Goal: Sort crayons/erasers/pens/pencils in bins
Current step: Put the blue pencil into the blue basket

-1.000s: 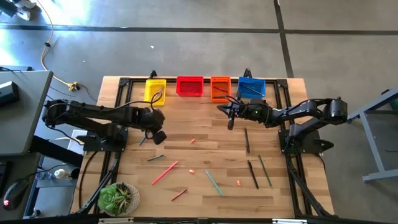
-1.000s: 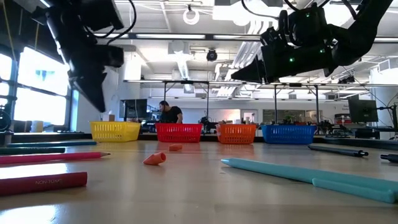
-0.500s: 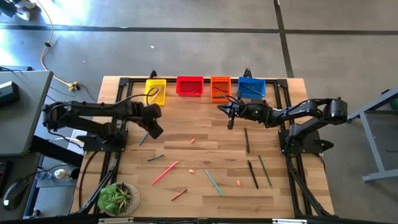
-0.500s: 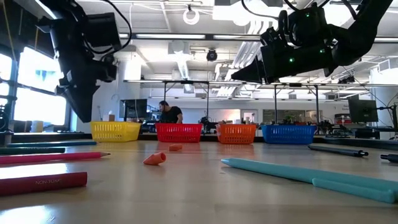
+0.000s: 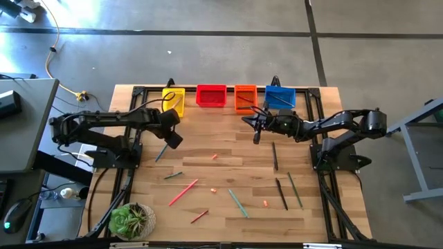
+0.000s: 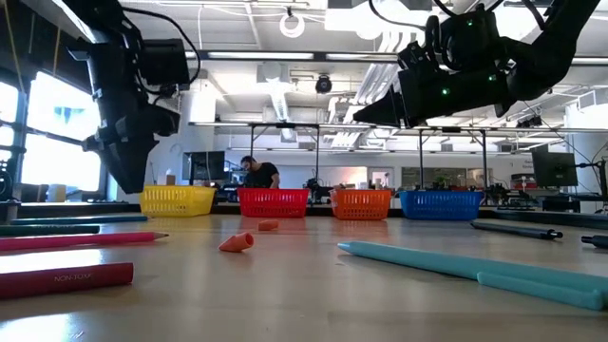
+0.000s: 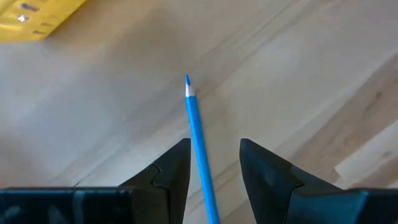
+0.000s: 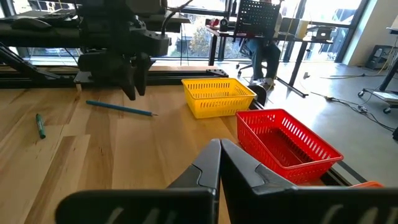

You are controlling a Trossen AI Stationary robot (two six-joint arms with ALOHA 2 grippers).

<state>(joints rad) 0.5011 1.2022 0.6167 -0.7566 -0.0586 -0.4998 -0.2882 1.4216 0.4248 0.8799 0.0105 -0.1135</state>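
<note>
Two spread fingers of the left gripper [image 7: 214,165] are straddling a blue pencil [image 7: 198,140] for pickup; the right gripper [image 8: 219,163], fingers pressed together, is waiting near the bins [image 5: 211,96].

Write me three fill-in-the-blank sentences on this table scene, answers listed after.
1. The left tool hovers open over a ______ pencil.
2. Of the four bins, the ______ bin is nearest the left tool.
3. The right tool has its fingers ______, holding nothing.

Missing words: blue; yellow; shut
</note>
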